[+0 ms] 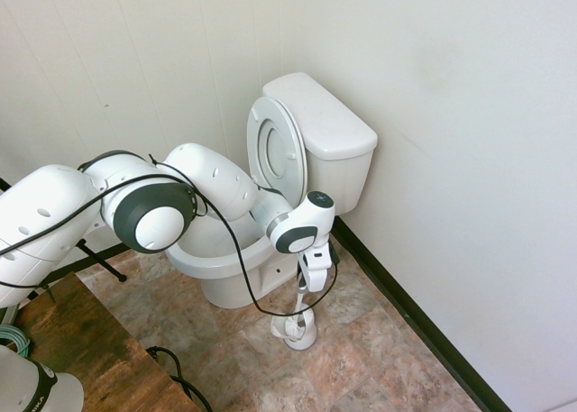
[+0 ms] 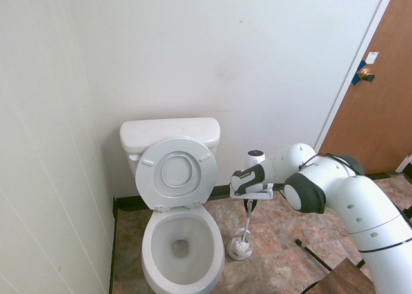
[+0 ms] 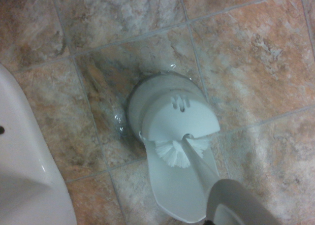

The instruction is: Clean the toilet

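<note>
So my fingers (image 2: 250, 204) are pinching the grey-white brush handle (image 2: 247, 222) up top, where I'd be gripping it anyway. I'm guessing it's light and stiff, with springy white bristles (image 3: 173, 155). The big glossy white ceramic toilet (image 2: 170, 132) is sitting right beside me, probably heavy, slick and chippable.
</note>
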Available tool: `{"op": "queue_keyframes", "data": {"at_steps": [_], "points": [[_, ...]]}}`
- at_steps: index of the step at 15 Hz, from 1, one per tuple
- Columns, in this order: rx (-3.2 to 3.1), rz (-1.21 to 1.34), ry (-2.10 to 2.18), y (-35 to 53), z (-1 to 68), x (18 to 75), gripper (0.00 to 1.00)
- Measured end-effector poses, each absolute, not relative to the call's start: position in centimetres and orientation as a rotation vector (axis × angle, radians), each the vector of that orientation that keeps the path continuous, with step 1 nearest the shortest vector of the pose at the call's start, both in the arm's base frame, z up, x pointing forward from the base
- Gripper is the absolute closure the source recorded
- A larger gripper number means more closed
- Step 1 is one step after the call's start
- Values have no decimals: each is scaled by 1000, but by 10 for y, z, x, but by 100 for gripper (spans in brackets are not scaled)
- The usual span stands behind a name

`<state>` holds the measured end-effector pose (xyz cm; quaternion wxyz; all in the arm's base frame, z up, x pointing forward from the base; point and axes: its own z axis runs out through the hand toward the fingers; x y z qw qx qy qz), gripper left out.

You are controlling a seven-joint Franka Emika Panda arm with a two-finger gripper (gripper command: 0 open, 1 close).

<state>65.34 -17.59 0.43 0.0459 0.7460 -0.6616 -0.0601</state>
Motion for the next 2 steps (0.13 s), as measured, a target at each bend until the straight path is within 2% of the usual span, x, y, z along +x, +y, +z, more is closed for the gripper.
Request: {"op": "queue_keyframes", "data": {"at_steps": [2], "points": [[2247,-226,-2033,-174,-2,660,100]]}}
